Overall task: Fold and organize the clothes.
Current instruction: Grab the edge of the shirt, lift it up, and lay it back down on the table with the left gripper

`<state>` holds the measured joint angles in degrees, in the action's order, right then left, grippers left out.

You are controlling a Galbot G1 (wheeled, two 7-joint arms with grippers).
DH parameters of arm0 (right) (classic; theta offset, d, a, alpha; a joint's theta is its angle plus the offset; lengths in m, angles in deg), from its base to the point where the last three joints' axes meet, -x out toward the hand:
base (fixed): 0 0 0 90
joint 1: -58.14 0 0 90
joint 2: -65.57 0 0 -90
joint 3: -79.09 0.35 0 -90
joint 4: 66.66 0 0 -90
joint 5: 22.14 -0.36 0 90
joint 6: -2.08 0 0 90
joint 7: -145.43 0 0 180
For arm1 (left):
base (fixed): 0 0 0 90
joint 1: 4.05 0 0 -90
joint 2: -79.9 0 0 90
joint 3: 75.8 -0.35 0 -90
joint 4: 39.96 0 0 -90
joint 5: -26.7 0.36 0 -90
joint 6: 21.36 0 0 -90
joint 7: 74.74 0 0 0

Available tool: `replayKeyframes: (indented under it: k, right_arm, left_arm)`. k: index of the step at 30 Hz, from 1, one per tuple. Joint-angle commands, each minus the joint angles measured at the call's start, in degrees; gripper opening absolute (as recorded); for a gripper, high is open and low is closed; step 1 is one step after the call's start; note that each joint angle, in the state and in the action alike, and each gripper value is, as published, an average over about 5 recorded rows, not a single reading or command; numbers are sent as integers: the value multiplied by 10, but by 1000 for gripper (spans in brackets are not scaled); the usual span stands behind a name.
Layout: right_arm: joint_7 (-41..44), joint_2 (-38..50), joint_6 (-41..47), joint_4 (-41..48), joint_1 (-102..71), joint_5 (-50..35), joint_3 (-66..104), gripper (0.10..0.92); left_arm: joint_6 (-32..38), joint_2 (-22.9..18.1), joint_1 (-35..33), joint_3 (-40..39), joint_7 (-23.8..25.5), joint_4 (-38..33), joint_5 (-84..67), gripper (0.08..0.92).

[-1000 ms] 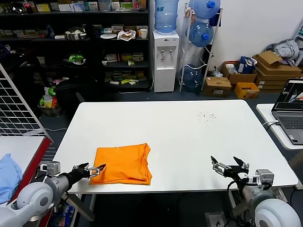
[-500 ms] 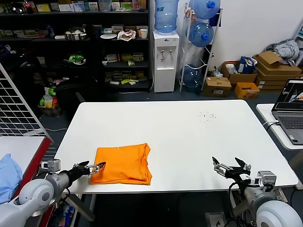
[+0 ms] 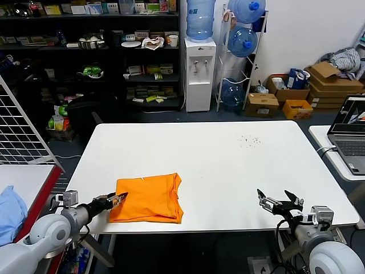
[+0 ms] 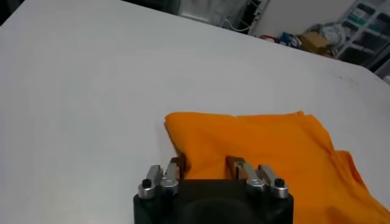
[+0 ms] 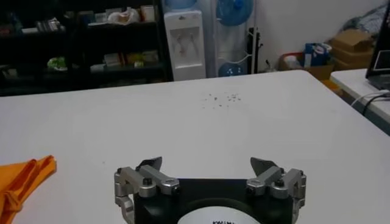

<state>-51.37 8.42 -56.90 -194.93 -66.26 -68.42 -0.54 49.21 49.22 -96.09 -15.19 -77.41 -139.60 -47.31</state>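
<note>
The orange T-shirt [image 3: 148,198] lies folded into a flat rectangle near the front left of the white table [image 3: 228,165]. My left gripper [image 3: 117,199] is at the shirt's left edge near the back corner, low over the table. In the left wrist view its jaws [image 4: 206,161] stand apart, with the shirt's [image 4: 262,146] edge showing between and beyond them and no fabric pinched. My right gripper [image 3: 279,200] is open and empty over the front right of the table, far from the shirt. In the right wrist view [image 5: 207,163] only a bit of the shirt [image 5: 21,176] shows off to one side.
A light blue cloth [image 3: 8,208] lies on a side surface beside a wire rack [image 3: 20,131] at the left. A laptop [image 3: 351,137] sits on a table at the right. Shelves, a water dispenser [image 3: 199,68] and boxes stand behind the table.
The left gripper has lowered slightly at the shirt's edge, and the right arm has barely moved. The shirt has not moved, and the left gripper is closing while the right stays open.
</note>
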Motion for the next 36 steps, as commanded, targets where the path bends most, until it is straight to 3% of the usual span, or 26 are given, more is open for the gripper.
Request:
replayKeyframes:
  k: [1,7,13,18,24,29,33,36]
  right_arm:
    - [0,1,0,2,2,-1,-2,921]
    - [0,1,-1,3,3,-1,-3,921]
    - [-1,1,-3,1,4,0,-5,921]
    - [2,2,-9,0,7,6,-5,921]
    - [26,3,-49,5,23,58,-15,921]
    - [51,2,-108,24,36,117,-29,921]
    - [64,3,-138,43,38,143,-29,921]
    - [67,7,-147,52,39,147,-26,921]
  left_arm:
    - [-5,0,9,-12,-1,1,-1,444]
    - [-5,2,6,-8,-4,-6,-1,253]
    - [-2,0,-2,5,-18,-29,3,123]
    - [-4,12,-20,42,-62,-87,6,111]
    - [-14,37,-54,113,-168,-196,-14,111]
    - [-17,10,-88,193,-247,-274,-6,111]
    - [-18,-3,-133,249,-265,-288,29,111]
    - [-19,16,-202,300,-254,-266,41,111]
